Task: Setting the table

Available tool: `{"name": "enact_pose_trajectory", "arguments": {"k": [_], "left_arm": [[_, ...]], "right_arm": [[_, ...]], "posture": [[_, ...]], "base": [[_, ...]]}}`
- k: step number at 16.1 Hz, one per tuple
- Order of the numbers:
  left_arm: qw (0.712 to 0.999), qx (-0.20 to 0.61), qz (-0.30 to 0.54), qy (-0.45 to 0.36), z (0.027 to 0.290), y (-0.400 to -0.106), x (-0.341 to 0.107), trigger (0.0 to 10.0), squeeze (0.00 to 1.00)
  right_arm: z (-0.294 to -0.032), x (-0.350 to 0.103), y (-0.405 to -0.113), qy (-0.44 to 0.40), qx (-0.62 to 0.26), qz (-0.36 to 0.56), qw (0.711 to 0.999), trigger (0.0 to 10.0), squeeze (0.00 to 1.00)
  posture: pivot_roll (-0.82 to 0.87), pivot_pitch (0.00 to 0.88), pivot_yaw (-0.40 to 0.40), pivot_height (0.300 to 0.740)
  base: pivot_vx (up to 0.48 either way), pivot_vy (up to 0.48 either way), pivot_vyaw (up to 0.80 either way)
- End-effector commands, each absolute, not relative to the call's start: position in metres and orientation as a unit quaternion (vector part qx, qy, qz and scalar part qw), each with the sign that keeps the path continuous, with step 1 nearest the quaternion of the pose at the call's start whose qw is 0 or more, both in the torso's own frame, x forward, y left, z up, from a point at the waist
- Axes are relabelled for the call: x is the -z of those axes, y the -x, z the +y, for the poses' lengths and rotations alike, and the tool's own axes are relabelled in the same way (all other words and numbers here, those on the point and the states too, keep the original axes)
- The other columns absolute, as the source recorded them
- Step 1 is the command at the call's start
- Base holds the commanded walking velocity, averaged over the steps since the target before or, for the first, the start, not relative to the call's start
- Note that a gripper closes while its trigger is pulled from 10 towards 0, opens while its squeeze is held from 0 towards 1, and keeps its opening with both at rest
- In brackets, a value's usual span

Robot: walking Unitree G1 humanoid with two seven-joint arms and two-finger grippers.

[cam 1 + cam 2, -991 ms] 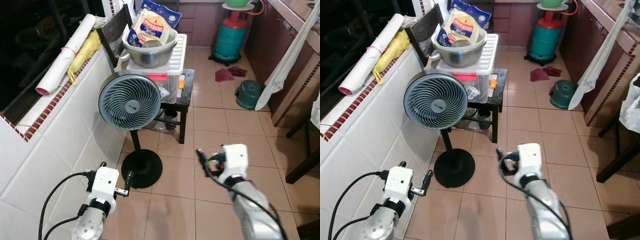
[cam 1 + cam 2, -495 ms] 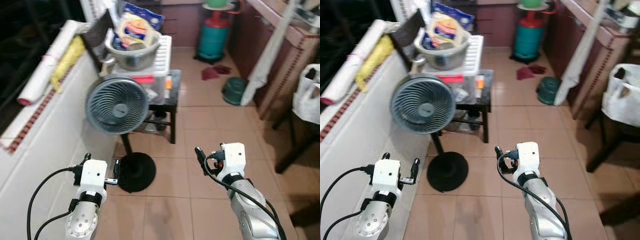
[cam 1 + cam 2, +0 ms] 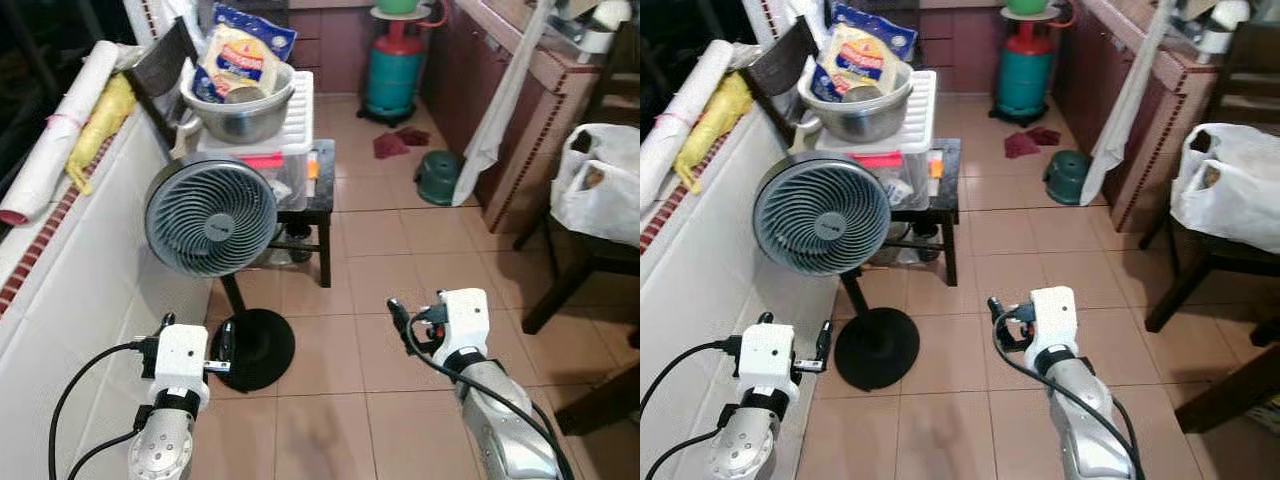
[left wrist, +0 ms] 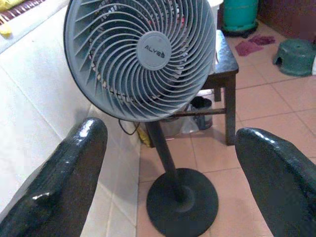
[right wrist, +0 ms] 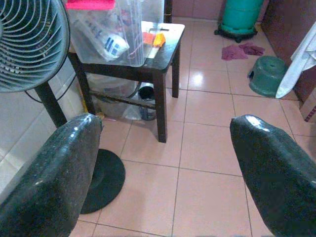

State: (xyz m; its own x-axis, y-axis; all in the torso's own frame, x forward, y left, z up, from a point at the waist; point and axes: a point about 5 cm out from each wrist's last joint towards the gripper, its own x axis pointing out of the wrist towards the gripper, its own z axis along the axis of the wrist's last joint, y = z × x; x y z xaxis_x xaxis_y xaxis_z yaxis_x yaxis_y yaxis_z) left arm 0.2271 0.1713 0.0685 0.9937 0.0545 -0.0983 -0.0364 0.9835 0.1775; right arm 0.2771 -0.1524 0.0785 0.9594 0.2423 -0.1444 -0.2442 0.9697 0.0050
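Both grippers are held low over the tiled floor (image 3: 350,400), each with its fingers spread wide and nothing between them. The left gripper (image 4: 170,173) is pointed at a grey pedestal fan (image 3: 210,218) beside the white tiled wall (image 3: 70,290). The right gripper (image 5: 165,168) is aimed toward a small dark table (image 3: 325,185), where a metal bowl (image 3: 238,100) with a food packet (image 3: 235,62) is stacked on a plastic box (image 3: 290,175).

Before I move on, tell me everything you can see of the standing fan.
The standing fan is grey, with a round spiral-ribbed grille and a hub badge reading ALYES. Its head sits on a thin, slightly leaning black pole rising from a round black base on the tiled floor. It stands beside the white tiled wall, before the small dark table. Nothing grips it.
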Motion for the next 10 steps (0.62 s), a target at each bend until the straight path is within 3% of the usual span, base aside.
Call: {"name": "enact_pose_trajectory", "arguments": {"k": [1, 10], "left_arm": [[0.994, -0.026, 0.065, -0.085, 0.1731, -0.2255, -0.0641, 10.0, 0.00], [0.995, -0.017, 0.064, -0.081, 0.1690, -0.2281, -0.0645, 10.0, 0.00]], "right_arm": [[-0.1512, -0.0815, -0.2765, 0.003, -0.127, 0.069, 0.989, 10.0, 0.00], [-0.1539, -0.0821, -0.2741, -0.005, -0.119, 0.071, 0.990, 10.0, 0.00]], "posture": [[-0.15, 0.089, 0.043, 0.740], [-0.17, 0.098, 0.056, 0.740]], "base": [[0.000, 0.000, -0.79], [0.000, 0.000, -0.79]]}}
